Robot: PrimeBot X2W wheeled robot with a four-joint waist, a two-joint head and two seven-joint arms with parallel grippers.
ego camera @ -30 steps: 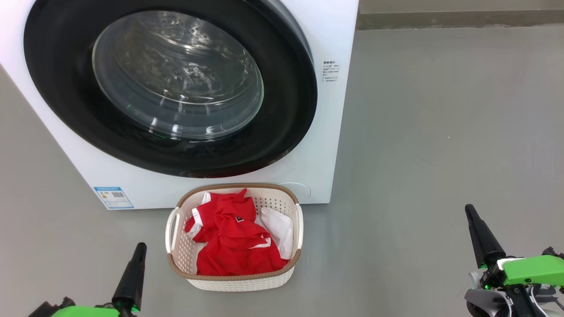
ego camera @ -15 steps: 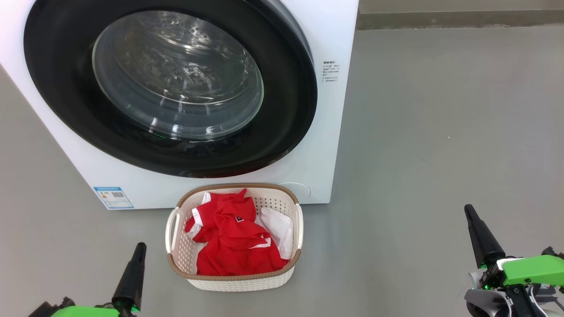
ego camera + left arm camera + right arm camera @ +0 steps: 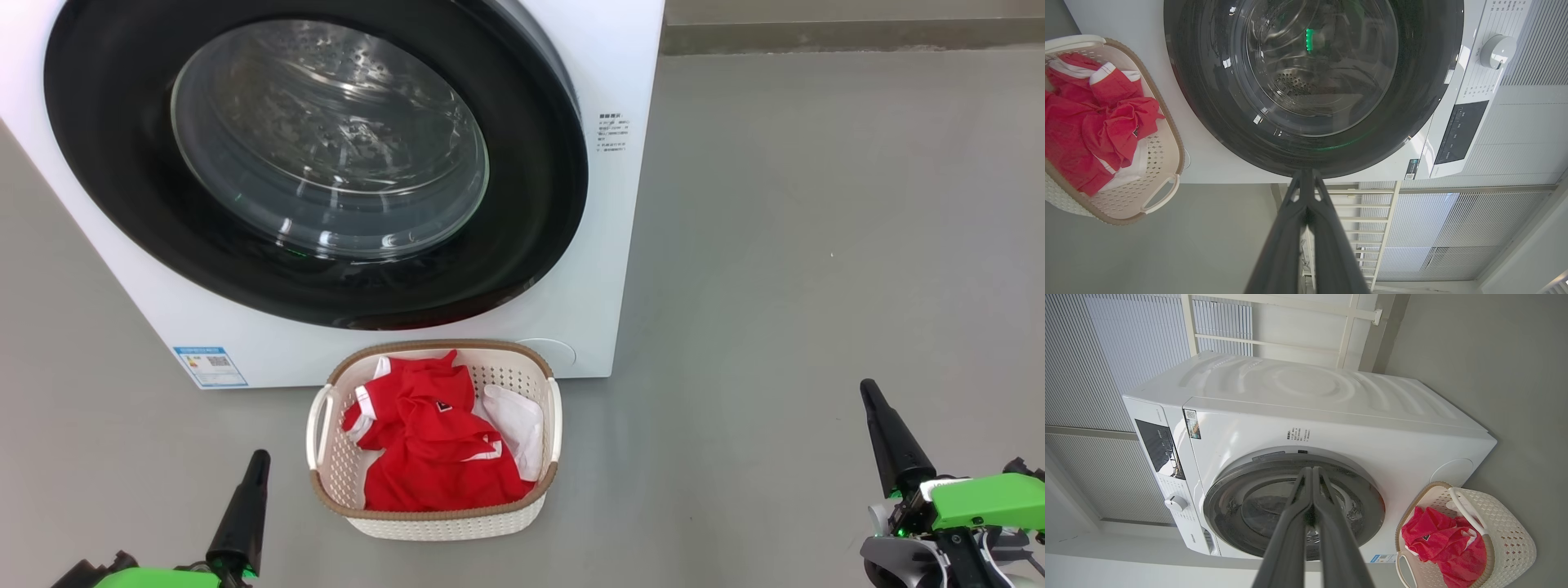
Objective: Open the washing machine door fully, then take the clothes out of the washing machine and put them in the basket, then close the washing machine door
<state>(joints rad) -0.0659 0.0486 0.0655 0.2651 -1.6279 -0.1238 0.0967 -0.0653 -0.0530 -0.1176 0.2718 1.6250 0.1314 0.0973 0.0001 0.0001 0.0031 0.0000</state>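
Note:
The white washing machine (image 3: pixel 604 245) stands ahead with its round black-rimmed door (image 3: pixel 522 245) shut against the front; through the glass I see bare steel drum. On the floor just before it sits the cream basket (image 3: pixel 551 490), and the clothes lie inside: a red polo shirt (image 3: pixel 433 457) and a white cloth (image 3: pixel 516 420). My left gripper (image 3: pixel 260 457) is low at the left, shut, with nothing held. My right gripper (image 3: pixel 869 388) is low at the right, shut and empty too. Both wrist views show the door (image 3: pixel 1425 102) (image 3: pixel 1372 506) and the basket (image 3: pixel 1163 196) (image 3: pixel 1515 543).
Grey floor (image 3: pixel 816 245) spreads wide to the right of the machine. A low wall ledge (image 3: pixel 849 37) runs along the back. Behind the machine are ribbed wall panels (image 3: pixel 1094 355) and a white rail frame (image 3: pixel 1347 330).

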